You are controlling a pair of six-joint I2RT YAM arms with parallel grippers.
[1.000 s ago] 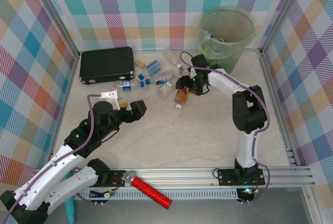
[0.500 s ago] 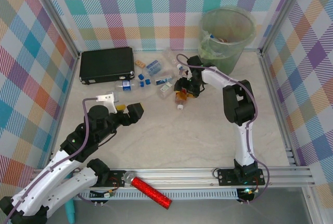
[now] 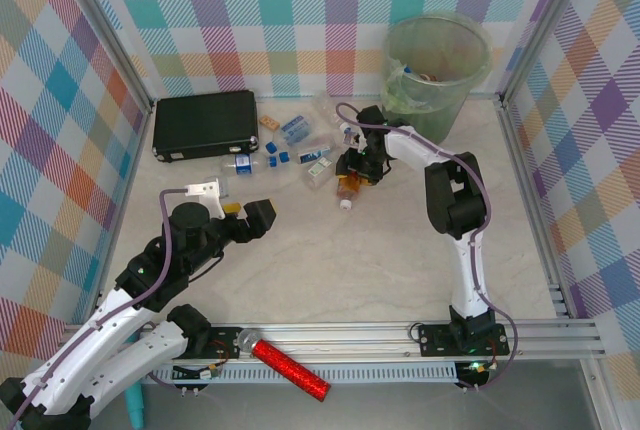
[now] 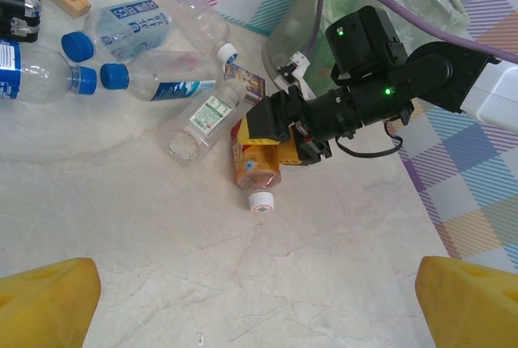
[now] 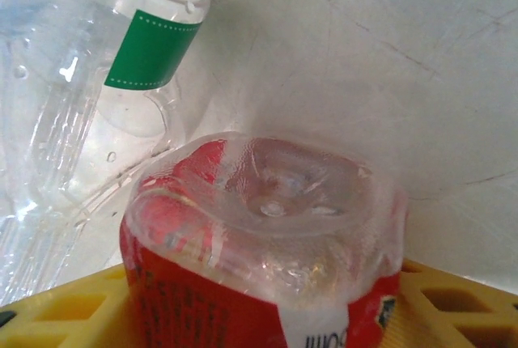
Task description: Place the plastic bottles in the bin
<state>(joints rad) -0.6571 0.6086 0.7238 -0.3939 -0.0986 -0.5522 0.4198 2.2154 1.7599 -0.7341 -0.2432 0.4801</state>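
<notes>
A bottle with a red-orange label [image 3: 347, 188] and a white cap lies on the table left of the bin [image 3: 480, 55]. My right gripper [image 3: 352, 172] is shut on its body. In the right wrist view the bottle's clear base [image 5: 275, 202] sits squeezed between the yellow pads [image 5: 453, 299]. The left wrist view has the same bottle [image 4: 257, 168] in the jaws, cap toward me. Several clear bottles with blue caps [image 3: 285, 140] lie to its left, one with a green label [image 5: 150, 57] beside it. My left gripper [image 3: 235, 205] hovers open and empty over bare table.
A flat black case [image 3: 205, 122] lies at the back left, with a small printed box [image 3: 269, 123] beside it. A red glittery cylinder [image 3: 290, 368] rests on the front rail. The bin holds bottles inside its liner. Aluminium frame posts edge the table.
My right gripper has narrowed onto the red-labelled bottle after edging slightly left. The left arm drew back a little a second ago and has held still since.
</notes>
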